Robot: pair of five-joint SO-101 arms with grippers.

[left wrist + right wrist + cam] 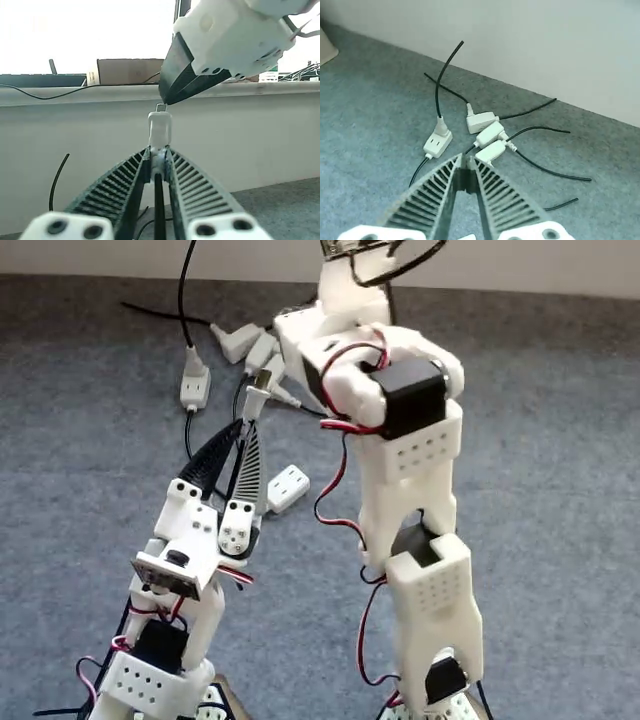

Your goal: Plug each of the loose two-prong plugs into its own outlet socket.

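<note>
Far left on the carpet (560, 490): a cabled socket (194, 388), lying flat, a plug already in its far end.

Next over is your left arm. It rears up from the near edge with the forearm tilted away and the left gripper (245, 428) raised off the floor. Its fingers are clamped tight on a white plug (160, 127), held low on the body. The prongs point away from the wrist, clear of the pads.

Handling, as a judgement: light, hard shell, smooth sides. It is likely to swivel in a pinch if the prongs meet a socket off-line. Take these by the flat faces of the body, never the prongs. Expect a springy cord to tug.

Nearer the bases, just right of that arm, a second socket block (287, 487) sits alone, well apart from the first.

Farther back: socket blocks with plugs (490, 134) already in them, bunched close together, cords splayed.

Right: your right arm arches high and folds forward. The right gripper (464, 161) hangs over the bunch, fingers drawn together at the tips, nothing seen between them. In the left wrist view its dark tip sits just above the held plug's prongs. Can't tell whether they touch.
</note>
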